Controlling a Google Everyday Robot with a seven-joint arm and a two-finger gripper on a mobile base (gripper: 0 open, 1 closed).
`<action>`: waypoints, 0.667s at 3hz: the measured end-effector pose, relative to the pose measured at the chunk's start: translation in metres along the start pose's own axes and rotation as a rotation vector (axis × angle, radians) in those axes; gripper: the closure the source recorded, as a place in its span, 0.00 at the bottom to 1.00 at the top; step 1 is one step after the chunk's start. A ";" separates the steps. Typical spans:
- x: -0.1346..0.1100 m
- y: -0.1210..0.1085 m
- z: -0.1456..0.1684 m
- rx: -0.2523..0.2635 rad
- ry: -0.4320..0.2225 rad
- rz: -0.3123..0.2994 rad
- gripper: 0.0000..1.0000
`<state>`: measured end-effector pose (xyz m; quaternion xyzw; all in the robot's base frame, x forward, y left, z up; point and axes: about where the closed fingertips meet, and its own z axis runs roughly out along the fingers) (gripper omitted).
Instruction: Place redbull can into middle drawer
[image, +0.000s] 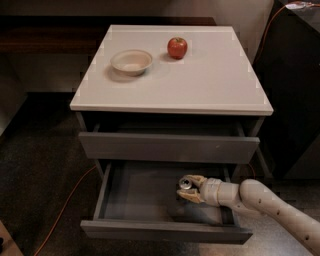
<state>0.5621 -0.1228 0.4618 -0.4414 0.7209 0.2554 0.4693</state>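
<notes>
The middle drawer (135, 200) is pulled out below the cabinet's upper drawer front. Inside it, toward the right, stands the redbull can (186, 183), its metal top showing. My gripper (184, 189) reaches in from the right, low inside the drawer, with one tan finger (196, 179) behind the can and the other in front of it. The fingers are opening around the can. The can's lower body is hidden by the fingers and the drawer's shadow.
On the white cabinet top (210, 80) sit a red apple (177, 47) and a shallow bowl (131, 61). The upper drawer front (167, 147) juts out slightly above the open drawer. An orange cable (65, 200) runs over the floor at the left. Dark furniture stands at the right.
</notes>
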 end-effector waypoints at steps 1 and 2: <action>-0.001 0.001 0.002 -0.004 -0.002 -0.001 0.00; -0.001 0.001 0.002 -0.004 -0.002 -0.001 0.00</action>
